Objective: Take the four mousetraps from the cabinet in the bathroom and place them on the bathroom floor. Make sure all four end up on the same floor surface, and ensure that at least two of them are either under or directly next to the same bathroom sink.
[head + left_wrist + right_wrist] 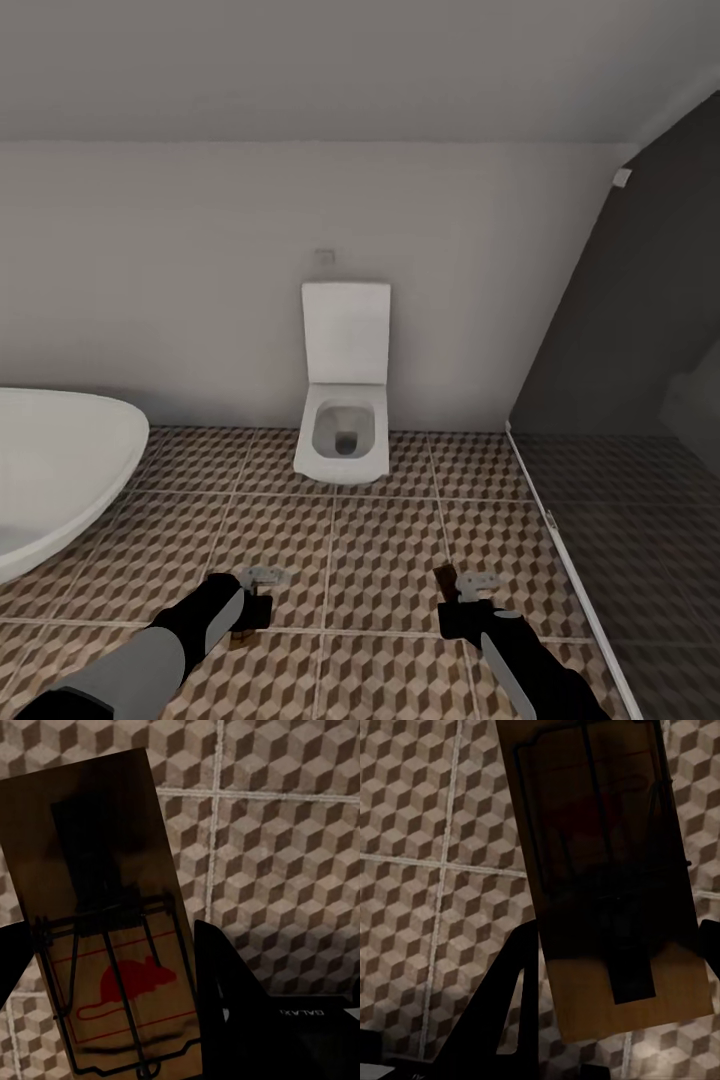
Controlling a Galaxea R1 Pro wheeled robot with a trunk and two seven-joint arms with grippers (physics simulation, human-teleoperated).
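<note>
Each gripper holds a mousetrap above the bathroom floor (380, 540). In the left wrist view a brown wooden mousetrap (105, 907) with wire parts and a red mouse print sits between dark fingers (225, 997). My left gripper (252, 600) is shut on it. In the right wrist view a second mousetrap (607, 870) is clamped by its long sides. My right gripper (462, 592) is shut on that one, whose brown edge (446, 582) shows in the head view. The cabinet and the sink are out of view.
A white toilet (344, 430) with its lid up stands against the far wall, straight ahead. The rim of a white oval bathtub (60, 470) reaches in from the left. A dark glass partition (620, 400) with a floor rail closes off the right.
</note>
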